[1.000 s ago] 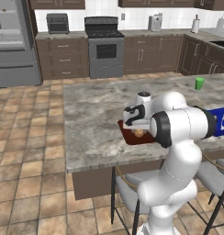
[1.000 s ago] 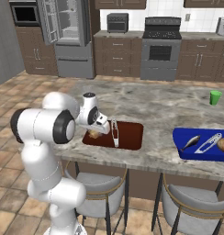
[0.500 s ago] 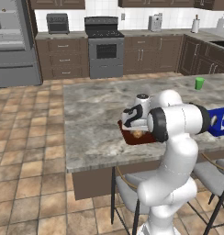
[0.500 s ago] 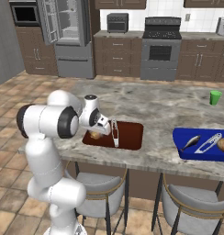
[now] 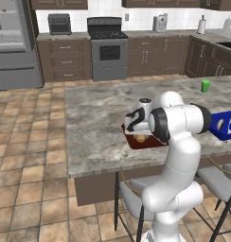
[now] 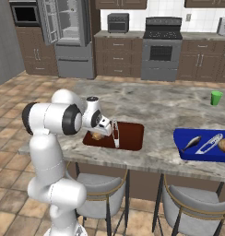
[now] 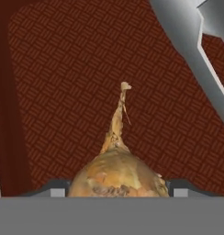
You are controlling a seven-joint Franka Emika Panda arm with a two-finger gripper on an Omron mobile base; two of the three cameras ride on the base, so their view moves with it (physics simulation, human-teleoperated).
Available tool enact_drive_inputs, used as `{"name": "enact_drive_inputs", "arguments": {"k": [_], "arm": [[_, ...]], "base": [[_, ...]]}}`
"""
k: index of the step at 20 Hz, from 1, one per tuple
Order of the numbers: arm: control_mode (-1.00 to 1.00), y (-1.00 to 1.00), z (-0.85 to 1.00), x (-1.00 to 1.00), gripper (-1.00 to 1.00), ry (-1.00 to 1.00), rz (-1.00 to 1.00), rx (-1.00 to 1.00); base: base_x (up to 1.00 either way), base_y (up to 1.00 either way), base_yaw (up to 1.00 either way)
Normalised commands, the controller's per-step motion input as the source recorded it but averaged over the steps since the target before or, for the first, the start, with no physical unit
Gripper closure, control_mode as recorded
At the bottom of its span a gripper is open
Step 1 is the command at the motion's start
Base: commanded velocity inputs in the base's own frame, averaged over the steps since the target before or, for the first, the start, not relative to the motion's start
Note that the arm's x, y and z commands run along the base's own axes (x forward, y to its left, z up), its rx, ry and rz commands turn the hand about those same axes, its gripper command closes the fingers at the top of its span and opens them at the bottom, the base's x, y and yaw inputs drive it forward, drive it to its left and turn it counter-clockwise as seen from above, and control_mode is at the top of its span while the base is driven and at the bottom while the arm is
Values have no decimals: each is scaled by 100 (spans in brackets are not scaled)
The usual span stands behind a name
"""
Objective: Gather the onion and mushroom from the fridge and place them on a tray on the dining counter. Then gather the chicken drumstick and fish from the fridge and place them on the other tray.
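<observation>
We had the end effector (image 6: 105, 130) low over the dark red-brown tray (image 6: 130, 136), at that tray's left end, with the onion (image 7: 117, 176) sitting right between the fingers. From the hand camera the onion's papery stalk pointed up across the tray's woven red surface (image 7: 63, 82). The jaws stood partly apart, one finger on each side of the onion, but we could not tell whether they were pressing it or merely flanking it, nor whether the onion was resting on the tray.

A slim silvery thing lay on that same tray, just right of the end effector; we could not name it for sure.

The red-brown tray lay on the dining counter (image 6: 169, 106), near its front edge. Further right along that edge sat the bright blue tray (image 6: 183, 138), well apart from the red one, with a small dark fish-shaped piece, a slim silvery utensil (image 6: 210, 143) and a tan piece at its right end. A green cup (image 6: 216, 97) stood behind the blue tray. The fridge (image 6: 70, 37) stood open beyond the counter's far left corner.
</observation>
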Motion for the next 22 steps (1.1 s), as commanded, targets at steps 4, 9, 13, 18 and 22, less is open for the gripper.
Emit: {"name": "enact_drive_inputs", "arguments": {"k": [4, 9, 13, 18, 22], "arm": [[-100, 0, -7, 0, -100, -4, 0, 0], [-100, 3, 0, -3, -100, -2, 0, 0], [-100, 0, 9, -15, -100, 0, 0, 0], [-100, 0, 35, -31, -100, -3, 0, 0], [-100, -1, 49, -27, -100, 0, 0, 0]], "base": [[0, 0, 0], [0, 0, 0], [0, 0, 0], [0, 0, 0], [0, 0, 0]]}}
